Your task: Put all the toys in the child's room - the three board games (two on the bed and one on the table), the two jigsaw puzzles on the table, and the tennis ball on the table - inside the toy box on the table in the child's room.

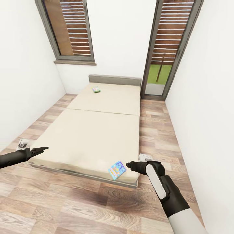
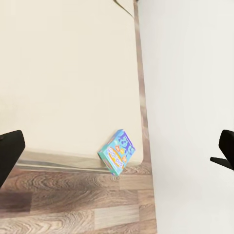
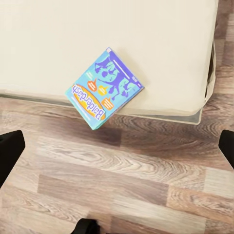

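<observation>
Right wrist view: blue board game (image 3: 105,87) (orange banner) overhangs the bed (image 3: 58,44) edge; right gripper (image 3: 117,146) fingers apart.

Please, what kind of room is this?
Most likely a bedroom: a long low bed with a grey headboard stands on a wooden floor, with a shuttered window behind. Two board game boxes suggest a child's room.

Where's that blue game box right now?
The blue board game lies on the bed's near corner, overhanging the edge, just beside the right gripper in the head view.

A blue board game (image 1: 117,169) overhangs the bed's near corner; another board game (image 1: 96,89) lies near the headboard.
</observation>
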Robot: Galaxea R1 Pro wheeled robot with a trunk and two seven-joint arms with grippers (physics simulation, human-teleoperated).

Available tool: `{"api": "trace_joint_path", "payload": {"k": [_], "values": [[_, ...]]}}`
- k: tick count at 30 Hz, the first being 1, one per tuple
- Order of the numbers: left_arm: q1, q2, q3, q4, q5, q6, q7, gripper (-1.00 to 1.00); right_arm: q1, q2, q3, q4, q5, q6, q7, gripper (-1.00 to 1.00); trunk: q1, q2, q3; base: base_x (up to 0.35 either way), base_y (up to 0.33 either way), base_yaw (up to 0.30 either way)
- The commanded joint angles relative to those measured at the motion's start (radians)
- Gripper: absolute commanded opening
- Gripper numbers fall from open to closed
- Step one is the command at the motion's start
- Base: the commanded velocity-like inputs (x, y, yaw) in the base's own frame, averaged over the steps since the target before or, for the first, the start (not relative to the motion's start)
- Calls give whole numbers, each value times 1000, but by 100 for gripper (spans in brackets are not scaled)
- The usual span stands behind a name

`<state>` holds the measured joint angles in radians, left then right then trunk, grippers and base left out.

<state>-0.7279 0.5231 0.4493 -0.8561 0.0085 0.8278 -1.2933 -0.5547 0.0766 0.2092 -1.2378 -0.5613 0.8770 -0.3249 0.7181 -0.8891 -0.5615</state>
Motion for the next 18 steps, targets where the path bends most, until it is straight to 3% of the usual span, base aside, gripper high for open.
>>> {"api": "trace_joint_path", "payload": {"k": [1,18], "values": [[-1,0,1,0,1,10,-3,100,-1,0,1,-1,-10,2,-11,100,0,-1,1,0,0,66],[-1,1,4,-1,1,10,-3,100,-1,0,1,1,-10,-3,-12,100,0,-1,29,0,0,66]]}}
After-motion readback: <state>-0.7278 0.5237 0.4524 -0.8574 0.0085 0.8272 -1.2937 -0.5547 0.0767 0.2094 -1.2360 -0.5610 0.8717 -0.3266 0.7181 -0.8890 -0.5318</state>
